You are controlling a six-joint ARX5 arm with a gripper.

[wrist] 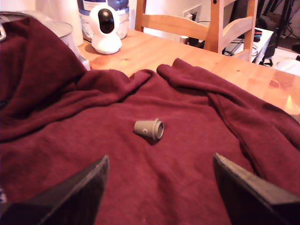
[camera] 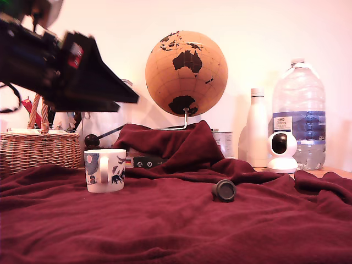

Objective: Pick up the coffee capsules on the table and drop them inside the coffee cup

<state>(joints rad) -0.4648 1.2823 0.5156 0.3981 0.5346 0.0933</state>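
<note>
Basically mid-task, as far as could be judged. One capsule (camera: 224, 190) lay on its side on the red cloth (camera: 165, 225) covering the desk (wrist: 197, 56), toward the exterior view's right, well apart from the cup (camera: 105, 170), which stood upright toward that view's left. It read black in the exterior view and greyish in the wrist view, rim end turned partly toward the wrist camera. No blue capsule was visible anywhere; whether it was already inside the cup could not be told, since the cup's interior was hidden from both cameras. The claw (wrist: 159, 187) was spread wide apart and empty, both fingers (wrist: 79, 187) showing at the picture's lower edge with the capsule lying in the line between them but farther off, not touching. In the exterior view the arm hung high above the cup and a wicker basket (camera: 38, 151), blurred. Left to do, by my read: drop down on the black capsule, close on it, carry it across to the cup, release above the mouth. A capsule lying on soft wrinkled fleece could roll or sink when pinched. Behind stood a globe (camera: 186, 72), white bottle (camera: 257, 127), big water bottle (camera: 300, 110) and small white camera (camera: 281, 151), none in the way.
</note>
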